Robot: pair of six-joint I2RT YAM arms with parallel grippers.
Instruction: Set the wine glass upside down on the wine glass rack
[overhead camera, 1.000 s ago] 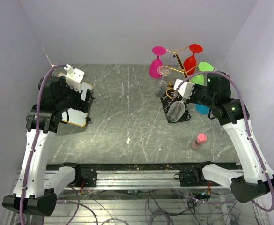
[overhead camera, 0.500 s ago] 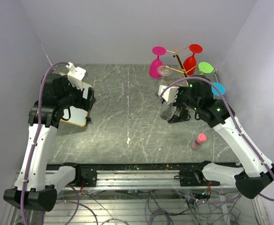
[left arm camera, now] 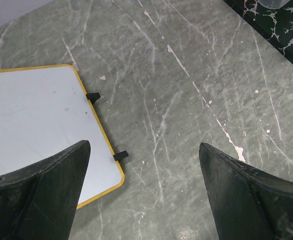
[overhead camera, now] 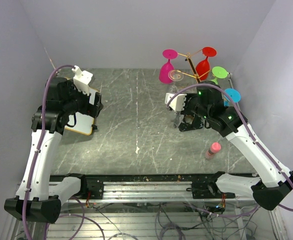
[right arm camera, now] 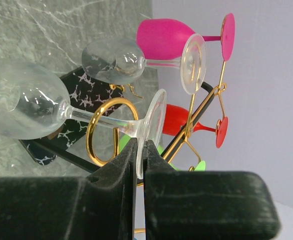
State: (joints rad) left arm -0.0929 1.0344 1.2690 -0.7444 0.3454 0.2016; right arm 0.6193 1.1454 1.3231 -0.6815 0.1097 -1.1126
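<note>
**A:** Right gripper (right arm camera: 140,147) pinches the wine glass (right arm camera: 31,107) by its foot. We see the stem lying toward nine o'clock in the wrist view.

**B:** From above, the wine glass rack (overhead camera: 190,74) rises at twelve o'clock of it. The left gripper (left arm camera: 142,170), splayed and empty, sits well apart at nine o'clock. Only our wrist view shows the gold loop (right arm camera: 109,101) beside the stem.

light: bright, even, overhead | shadows: soft, faint | glare: faint sheen on table (left arm camera: 186,232) | focus: sharp
</note>
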